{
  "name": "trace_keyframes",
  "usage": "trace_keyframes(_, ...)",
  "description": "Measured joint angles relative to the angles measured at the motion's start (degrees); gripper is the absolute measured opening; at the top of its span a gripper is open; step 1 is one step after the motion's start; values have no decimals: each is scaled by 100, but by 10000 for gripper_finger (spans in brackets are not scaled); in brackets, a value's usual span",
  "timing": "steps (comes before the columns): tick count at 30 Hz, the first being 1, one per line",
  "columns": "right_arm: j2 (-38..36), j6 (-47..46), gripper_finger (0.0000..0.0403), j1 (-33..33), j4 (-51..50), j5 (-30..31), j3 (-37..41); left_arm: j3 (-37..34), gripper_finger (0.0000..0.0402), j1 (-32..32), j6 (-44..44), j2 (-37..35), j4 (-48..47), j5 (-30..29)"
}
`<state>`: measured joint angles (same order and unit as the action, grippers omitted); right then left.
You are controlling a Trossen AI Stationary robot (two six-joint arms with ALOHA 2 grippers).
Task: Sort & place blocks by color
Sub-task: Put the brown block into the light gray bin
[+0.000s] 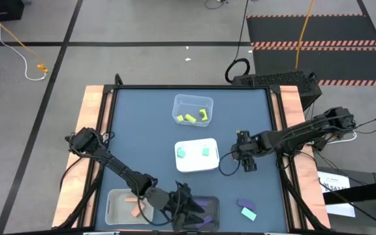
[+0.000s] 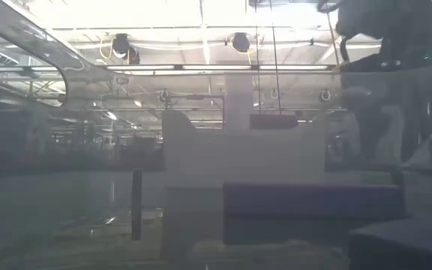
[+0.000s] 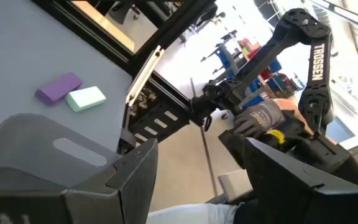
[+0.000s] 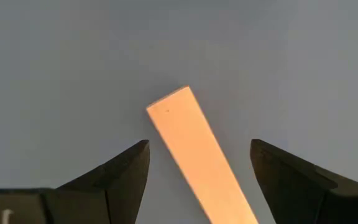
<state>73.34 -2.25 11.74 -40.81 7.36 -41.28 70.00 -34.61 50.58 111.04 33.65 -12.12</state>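
Salmon bar [image 4: 201,163] cut off by frame edge; far end unseen.

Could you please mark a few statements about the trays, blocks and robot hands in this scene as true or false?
1. The clear tray holds yellow-green blocks. True.
2. The right hand is shut on a purple bar. False: its jaws stand open on either side of a salmon-orange bar lying on the table.
3. The white tray holds teal blocks. True.
4. The purple block and teal block near the table's front right lie inside a tray. False: they lie on the bare table, side by side.
5. The left hand is over the clear tray. False: it is at the black tray at the front edge.
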Motion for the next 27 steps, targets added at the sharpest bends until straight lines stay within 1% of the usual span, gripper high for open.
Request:
trace_keyframes(6, 573, 482, 267, -395, 11, -37, -2, 0, 236, 9, -84, 0, 53, 0)
trace_keyframes(9, 856, 560, 265, -573, 35, -344, -4, 0, 236, 11, -87, 0, 52, 0)
trace_keyframes(11, 991, 606, 256, -662, 56, -469, -25, 0, 237, 13, -89, 0, 46, 0)
trace_keyframes(13, 1108, 617, 240, -721, 41, -548, -33, 0, 237, 13, -97, 0, 47, 0)
trace_keyframes(15, 1170, 619, 212, -761, 33, -577, -28, 0, 237, 13, -114, 0, 50, 0)
trace_keyframes(20, 1088, 602, 112, -784, 28, -560, -18, 0, 237, 58, -223, 0, 47, 0)
trace_keyframes(24, 835, 465, 109, -788, 6, -487, 12, 0, 237, 177, -340, 0, 45, -2)
trace_keyframes(27, 484, 259, 109, -797, -32, -304, 20, 0, 237, 293, -525, 0, 45, -2)
